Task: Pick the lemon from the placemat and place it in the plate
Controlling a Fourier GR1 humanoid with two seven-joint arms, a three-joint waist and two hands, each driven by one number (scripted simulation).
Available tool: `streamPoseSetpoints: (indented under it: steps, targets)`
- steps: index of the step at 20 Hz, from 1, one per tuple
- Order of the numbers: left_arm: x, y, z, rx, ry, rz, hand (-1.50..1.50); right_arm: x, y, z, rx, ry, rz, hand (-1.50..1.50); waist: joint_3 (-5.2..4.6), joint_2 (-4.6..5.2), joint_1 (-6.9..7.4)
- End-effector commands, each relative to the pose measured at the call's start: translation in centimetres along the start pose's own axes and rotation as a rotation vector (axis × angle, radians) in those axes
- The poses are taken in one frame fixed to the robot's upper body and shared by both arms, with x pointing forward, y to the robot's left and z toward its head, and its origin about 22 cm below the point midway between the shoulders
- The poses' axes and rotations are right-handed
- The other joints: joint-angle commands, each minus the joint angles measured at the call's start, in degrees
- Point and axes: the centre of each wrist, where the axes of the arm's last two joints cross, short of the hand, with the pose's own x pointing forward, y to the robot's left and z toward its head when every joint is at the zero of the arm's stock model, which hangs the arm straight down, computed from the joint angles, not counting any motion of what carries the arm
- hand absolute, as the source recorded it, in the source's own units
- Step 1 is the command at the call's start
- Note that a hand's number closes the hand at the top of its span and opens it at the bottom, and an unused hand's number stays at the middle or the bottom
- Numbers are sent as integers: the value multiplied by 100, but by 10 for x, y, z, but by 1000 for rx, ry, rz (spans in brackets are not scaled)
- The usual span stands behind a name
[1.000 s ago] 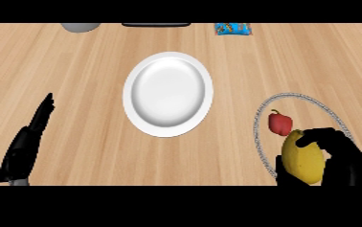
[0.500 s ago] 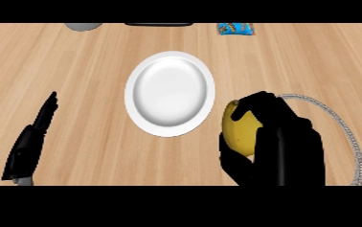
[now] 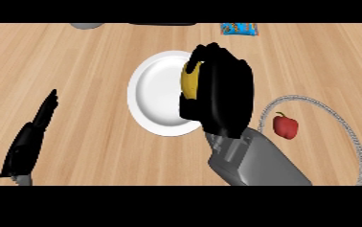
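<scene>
Wooden counter (image 3: 84, 68), right robot hand (image 3: 222, 92) clasping lemon (image 3: 189, 77) over plate (image 3: 152, 94), red pepper (image 3: 285, 125) on placemat (image 3: 322, 105)

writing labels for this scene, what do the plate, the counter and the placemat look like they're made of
Plate: plain white and smooth with soft shading, probably glazed ceramic, possibly plastic. Counter: light wood with a matte look, going by the long grain streaks. Placemat: only its grey, rope-like rim stands out, perhaps woven cord or metal; hard to tell which.
</scene>
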Motion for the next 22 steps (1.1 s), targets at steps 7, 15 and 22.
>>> streamPoseSetpoints:
  steps: [7, 15, 22]
  targets:
    - [4, -26, -9, -7, -21, 1, 0, 6, 74, -50, 170, 167, -10, 150, 1, 34, 64]
    - [4, -22, -10, -37, -35, 27, 0, -11, 107, -60, 170, 325, -194, 150, 3, 63, 211]
    - [-4, -19, -6, -39, -19, 20, 0, -11, 123, -75, 136, 344, -226, -150, 3, 57, 229]
